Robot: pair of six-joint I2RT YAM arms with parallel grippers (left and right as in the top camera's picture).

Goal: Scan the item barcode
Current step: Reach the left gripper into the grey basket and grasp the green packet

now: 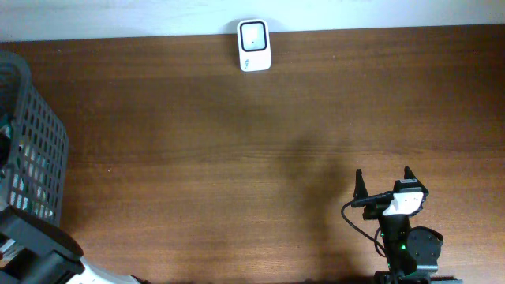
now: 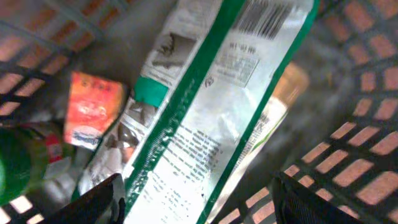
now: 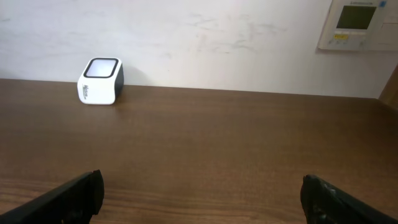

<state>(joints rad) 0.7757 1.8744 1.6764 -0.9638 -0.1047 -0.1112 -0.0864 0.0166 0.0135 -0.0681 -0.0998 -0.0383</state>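
We're seeing left gripper [image 2: 198, 186] jaws released astride green-white packet [image 2: 205, 118] in basket [image 2: 360, 155]; right gripper [image 3: 202, 180] jaws released, lower frame.

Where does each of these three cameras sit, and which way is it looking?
Overhead: fixed above the table, looking straight down on the scanner, the basket and the right gripper.
Left wrist: on the left arm, inside the basket, facing a green-and-white packet; the left gripper shows as two fingers at the bottom corners.
Right wrist: low over the table, facing across it to the scanner and wall; its open fingers show below.
Shared: overhead and right wrist both see the scanner; overhead and left wrist, the basket.
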